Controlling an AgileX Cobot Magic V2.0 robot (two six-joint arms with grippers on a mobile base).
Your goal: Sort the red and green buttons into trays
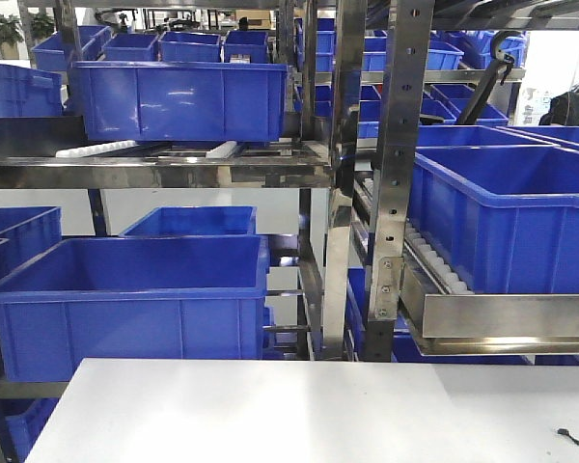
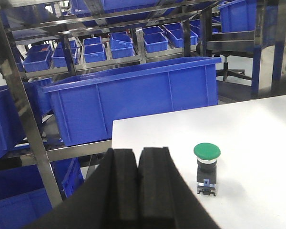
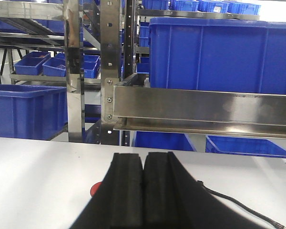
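Left hand (image 2: 137,160) is pressed together with nothing in it, and the green button (image 2: 207,168) stands upright on the white surface (image 2: 257,129) just beside it. Right hand (image 3: 143,162) is pressed together too, with only a sliver of the red button (image 3: 94,190) peeking out behind it.

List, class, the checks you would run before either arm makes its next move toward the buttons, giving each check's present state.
1. Left gripper open for grasping: not ok, pads pressed shut, nothing held.
2. Right gripper open: not ok, shut too.
3. Green button upright and unobstructed on the white table: ok.
4. Red button pose: cannot tell, only a red edge shows beside the right gripper.
5. Trays located: cannot tell from these views.
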